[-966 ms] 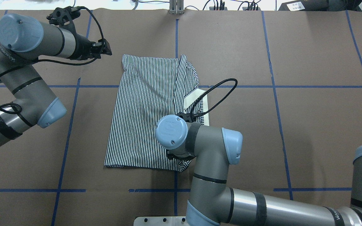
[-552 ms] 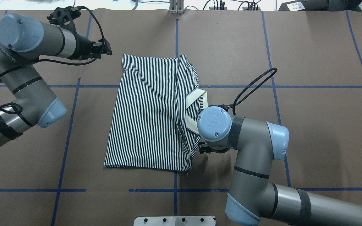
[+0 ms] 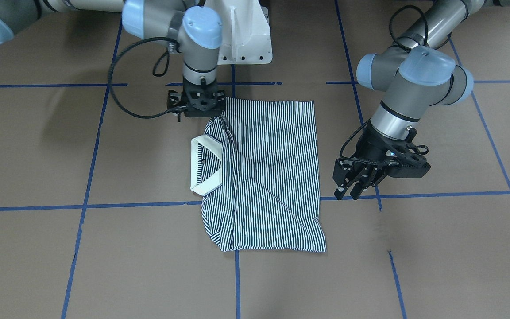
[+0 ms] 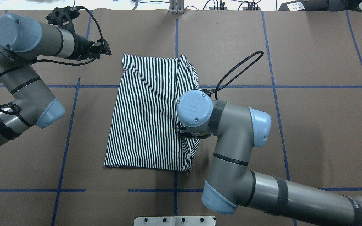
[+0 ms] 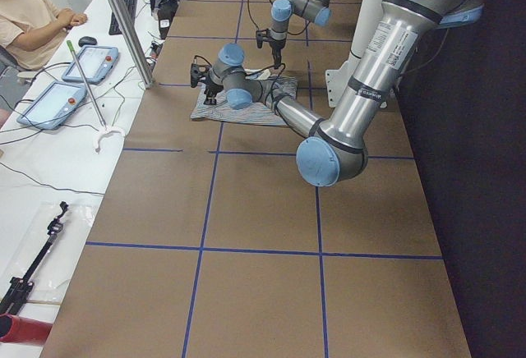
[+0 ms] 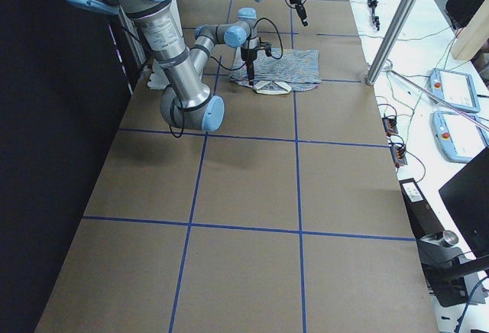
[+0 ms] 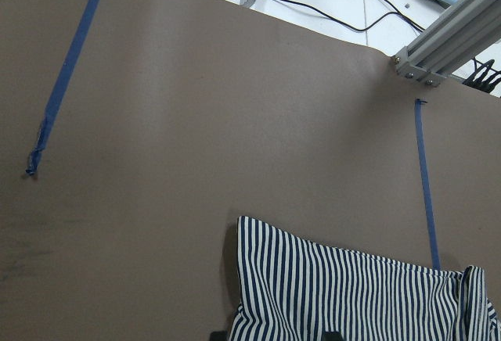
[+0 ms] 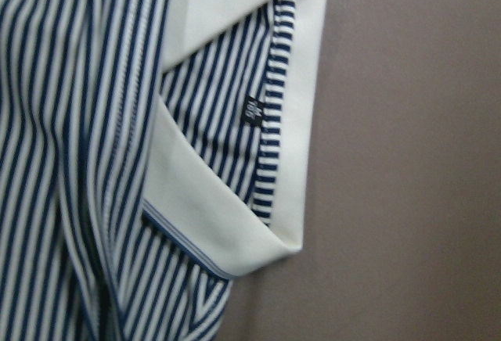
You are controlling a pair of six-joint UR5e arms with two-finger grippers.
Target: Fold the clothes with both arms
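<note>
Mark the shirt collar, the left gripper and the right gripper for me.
shirt collar (image 3: 208, 184), exterior front-facing view, on the cream band.
left gripper (image 3: 347, 191), exterior front-facing view, midway between its fingertips.
right gripper (image 3: 200, 111), exterior front-facing view, at its tip end below the black body.

Brown tabletop (image 4: 319, 47), blue tape lines (image 4: 275, 86) in a grid. Light even, shadows soft. Beyond the tabletop's far edge, a white bench (image 5: 49, 153) with two tablets (image 5: 51, 103), loose cables (image 5: 33, 181) and a black tool (image 5: 33, 263) on clear plastic. Aluminium post (image 5: 123, 25) stands at the far edge, near the middle. Person (image 5: 29, 21) sits at the bench, forearms on it. Black backdrop (image 5: 493, 169) along the tabletop's robot-side edge.
</note>
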